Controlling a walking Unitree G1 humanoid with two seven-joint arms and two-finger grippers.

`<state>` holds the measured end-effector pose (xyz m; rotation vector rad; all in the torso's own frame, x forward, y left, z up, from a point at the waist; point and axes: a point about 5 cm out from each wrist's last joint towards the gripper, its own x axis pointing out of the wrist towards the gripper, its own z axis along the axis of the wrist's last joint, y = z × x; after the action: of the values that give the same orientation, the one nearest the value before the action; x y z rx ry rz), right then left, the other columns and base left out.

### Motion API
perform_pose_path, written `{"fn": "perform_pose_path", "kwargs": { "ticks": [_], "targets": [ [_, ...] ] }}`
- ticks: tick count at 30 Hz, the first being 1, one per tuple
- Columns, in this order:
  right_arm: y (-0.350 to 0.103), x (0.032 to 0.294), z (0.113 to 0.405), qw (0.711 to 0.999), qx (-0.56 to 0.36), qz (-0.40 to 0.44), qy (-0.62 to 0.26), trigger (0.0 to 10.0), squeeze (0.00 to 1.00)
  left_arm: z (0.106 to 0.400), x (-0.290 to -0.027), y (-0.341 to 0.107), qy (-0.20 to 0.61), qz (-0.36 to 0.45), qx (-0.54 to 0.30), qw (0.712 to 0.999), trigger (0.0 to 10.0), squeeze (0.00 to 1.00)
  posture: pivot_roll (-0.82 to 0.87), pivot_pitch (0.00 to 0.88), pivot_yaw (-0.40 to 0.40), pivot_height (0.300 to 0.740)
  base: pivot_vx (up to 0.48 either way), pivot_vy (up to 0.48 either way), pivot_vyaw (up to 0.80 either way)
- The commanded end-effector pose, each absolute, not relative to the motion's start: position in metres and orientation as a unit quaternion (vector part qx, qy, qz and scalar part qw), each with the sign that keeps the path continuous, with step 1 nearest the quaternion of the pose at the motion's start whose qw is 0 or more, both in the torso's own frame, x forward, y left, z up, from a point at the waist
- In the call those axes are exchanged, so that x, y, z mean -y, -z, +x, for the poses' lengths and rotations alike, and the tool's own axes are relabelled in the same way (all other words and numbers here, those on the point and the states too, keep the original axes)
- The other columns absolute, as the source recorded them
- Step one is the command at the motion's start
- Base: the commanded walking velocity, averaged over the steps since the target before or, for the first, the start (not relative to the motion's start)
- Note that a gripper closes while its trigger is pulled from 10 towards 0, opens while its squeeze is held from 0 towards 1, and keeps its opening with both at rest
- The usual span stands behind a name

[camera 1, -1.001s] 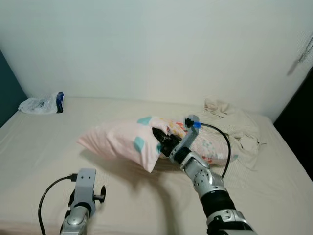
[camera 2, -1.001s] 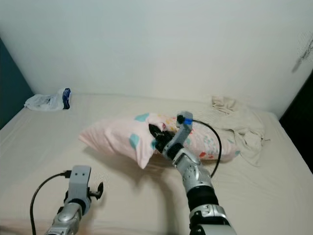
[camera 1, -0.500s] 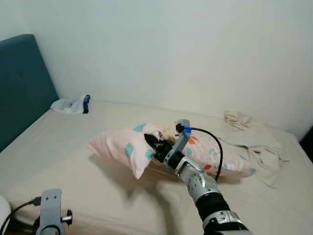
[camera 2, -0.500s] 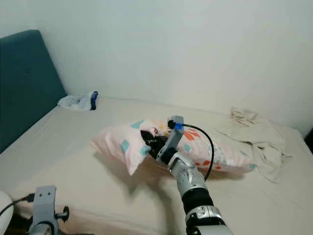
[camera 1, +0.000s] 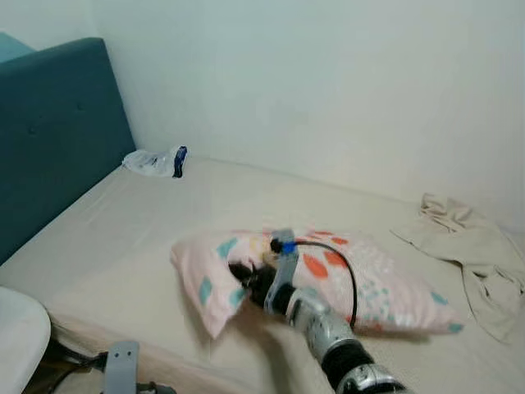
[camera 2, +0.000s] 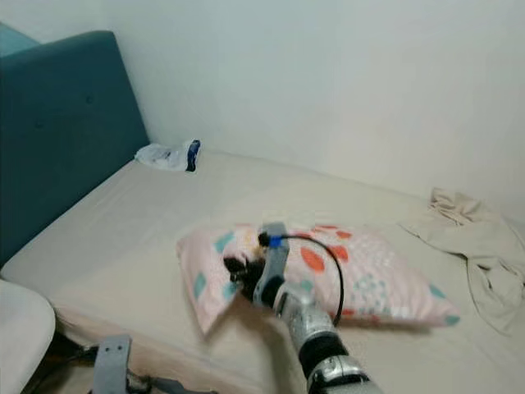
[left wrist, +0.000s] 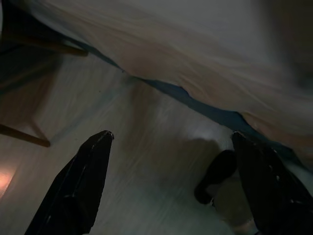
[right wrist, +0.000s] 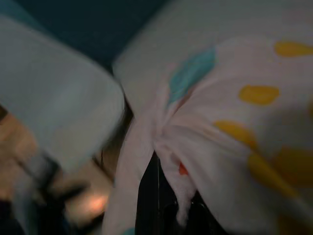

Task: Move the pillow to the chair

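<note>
The right hand (camera 2: 239,269) is pinching the near end of a pink pillow (camera 2: 361,271) with coloured spots, lifting that end slightly off the bed (camera 2: 148,222). The pillow's far end is resting on the mattress. The left hand (left wrist: 171,186) is hanging low beside the bed, its fingers (left wrist: 78,186) spread apart above the floor (left wrist: 146,161).
</note>
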<state>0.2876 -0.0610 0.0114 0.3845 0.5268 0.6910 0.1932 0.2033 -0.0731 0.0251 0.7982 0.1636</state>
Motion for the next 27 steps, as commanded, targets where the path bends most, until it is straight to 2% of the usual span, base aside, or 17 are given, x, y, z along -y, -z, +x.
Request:
{"fn": "perform_pose_path", "kwargs": {
  "ticks": [1,4,7,12,27],
  "targets": [
    [0.008,0.069,0.273,0.889,-0.295,0.166,-0.307,10.0,0.00,0.190,-0.193,0.077,-0.055,0.010,-0.403,0.914,10.0,0.00,0.12,0.000,-0.061,0.740,0.000,0.000,0.73],
    [0.037,0.091,0.248,0.883,-0.359,0.157,-0.257,10.0,0.00,0.192,-0.177,0.078,-0.012,0.014,-0.408,0.913,10.0,0.00,0.13,0.000,-0.065,0.740,0.000,0.000,0.73],
    [0.047,0.104,0.237,0.881,-0.378,0.182,-0.219,10.0,0.00,0.192,-0.173,0.078,0.007,0.019,-0.409,0.912,10.0,0.00,0.13,0.000,-0.065,0.740,0.000,0.000,0.73],
    [0.046,0.103,0.238,0.883,-0.366,0.202,-0.215,10.0,0.00,0.192,-0.174,0.078,0.007,-0.003,-0.410,0.912,10.0,0.00,0.12,0.000,-0.059,0.740,0.000,0.000,0.73],
    [0.028,0.090,0.258,0.891,-0.320,0.215,-0.241,10.0,0.00,0.193,-0.168,0.079,0.031,-0.002,-0.414,0.910,10.0,0.00,0.12,0.000,-0.064,0.740,0.000,0.000,0.73]
  ]
}}
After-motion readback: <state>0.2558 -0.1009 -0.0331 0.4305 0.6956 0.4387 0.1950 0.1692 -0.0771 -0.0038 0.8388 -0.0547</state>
